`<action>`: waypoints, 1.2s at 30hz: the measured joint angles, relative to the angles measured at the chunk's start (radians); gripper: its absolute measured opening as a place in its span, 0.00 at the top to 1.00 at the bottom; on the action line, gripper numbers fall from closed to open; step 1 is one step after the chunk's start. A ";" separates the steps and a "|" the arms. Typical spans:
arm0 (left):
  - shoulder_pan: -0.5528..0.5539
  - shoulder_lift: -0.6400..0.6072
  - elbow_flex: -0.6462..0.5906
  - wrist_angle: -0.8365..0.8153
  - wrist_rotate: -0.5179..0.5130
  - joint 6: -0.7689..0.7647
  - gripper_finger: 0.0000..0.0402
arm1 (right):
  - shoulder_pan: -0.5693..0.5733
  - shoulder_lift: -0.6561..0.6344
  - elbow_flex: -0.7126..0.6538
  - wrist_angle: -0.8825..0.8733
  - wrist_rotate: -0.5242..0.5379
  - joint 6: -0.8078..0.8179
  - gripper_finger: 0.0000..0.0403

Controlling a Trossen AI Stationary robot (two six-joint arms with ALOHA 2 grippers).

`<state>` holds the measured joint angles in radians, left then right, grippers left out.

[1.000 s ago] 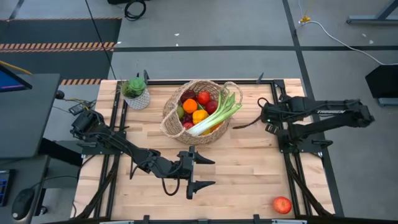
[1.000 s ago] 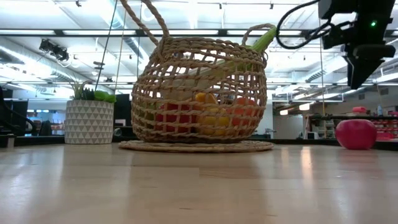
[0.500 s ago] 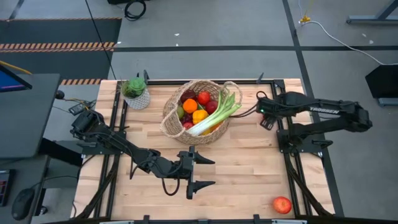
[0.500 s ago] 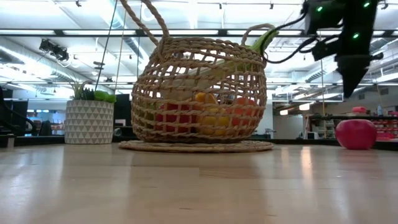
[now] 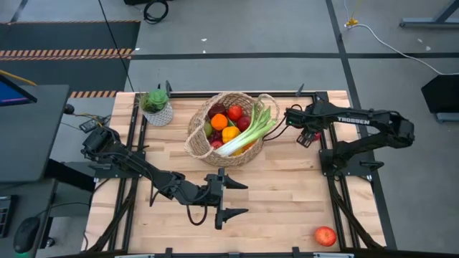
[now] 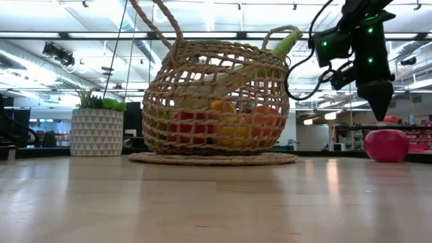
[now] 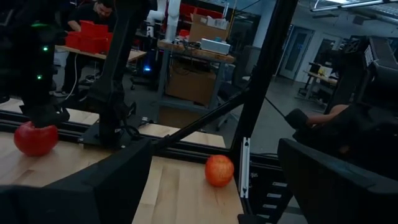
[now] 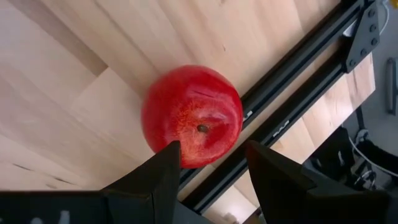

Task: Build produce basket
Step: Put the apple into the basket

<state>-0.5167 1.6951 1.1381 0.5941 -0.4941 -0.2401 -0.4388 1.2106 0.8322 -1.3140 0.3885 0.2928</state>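
The wicker basket (image 5: 228, 129) (image 6: 216, 101) stands on its flat base at the table's far middle. It holds produce: red apples, oranges and a leek (image 5: 251, 132) that leans over its right rim. One red apple (image 8: 191, 116) (image 6: 386, 145) (image 7: 35, 138) rests on the table to the right of the basket, beside a black rail. My right gripper (image 8: 211, 155) (image 6: 378, 104) hangs open just above it, pointing steeply down, and hides it in the high view. A second apple (image 5: 325, 236) (image 7: 219, 170) lies near the front right corner. My left gripper (image 5: 235, 198) waits open near the front middle.
A small white pot with a green plant (image 5: 155, 106) (image 6: 96, 128) stands left of the basket. Black frame rails (image 8: 292, 106) run along the table's right side, close to the apple under my right gripper. Bare wood (image 5: 280, 193) lies between the basket and the front edge.
My right gripper has swung toward the table's left, closer to the basket, and has come down over the red apple by the rail. It has tipped more steeply downward. Its fingers have stayed apart. The apples and the basket have not moved.
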 joint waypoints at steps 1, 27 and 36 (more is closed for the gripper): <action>0.000 0.000 0.000 0.000 0.000 0.000 0.12 | -0.006 0.003 0.000 0.001 -0.001 0.000 0.53; 0.000 0.000 0.000 0.000 0.000 -0.002 0.12 | -0.101 0.056 -0.014 0.082 -0.069 -0.022 0.57; 0.000 0.000 0.000 0.000 0.000 -0.002 0.12 | -0.129 0.073 -0.014 0.056 -0.068 -0.021 0.62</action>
<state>-0.5166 1.6951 1.1381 0.5941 -0.4939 -0.2424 -0.5680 1.2839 0.8181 -1.2581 0.3206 0.2720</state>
